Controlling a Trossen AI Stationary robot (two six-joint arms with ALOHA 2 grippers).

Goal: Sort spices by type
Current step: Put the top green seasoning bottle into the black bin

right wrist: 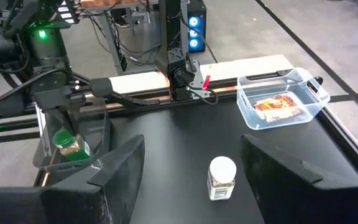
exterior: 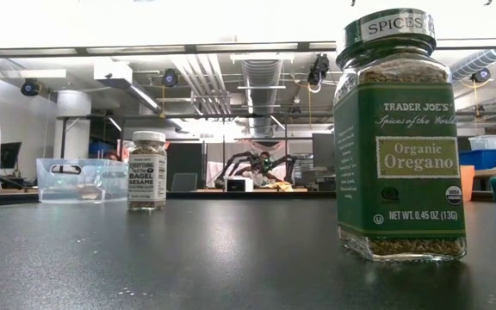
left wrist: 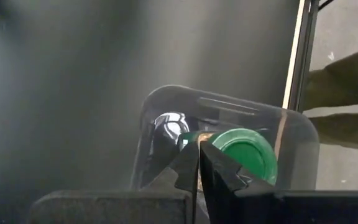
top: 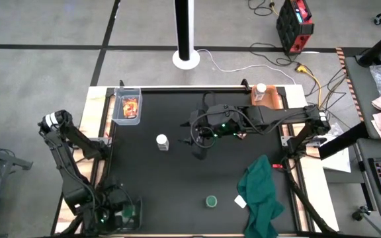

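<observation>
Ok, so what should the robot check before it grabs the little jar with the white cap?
1. Right pincer open: ok, fingers wide apart.
2. White-capped jar upright, ahead of that pincer: ok.
3. Space around the jar: ok, only bare table beside it.
4. Left pincer out of the way: ok, shut above the clear bin holding a green-lidded jar.
5. Everything else sorted: not ok, a second green-lidded jar stands loose on the table.
</observation>
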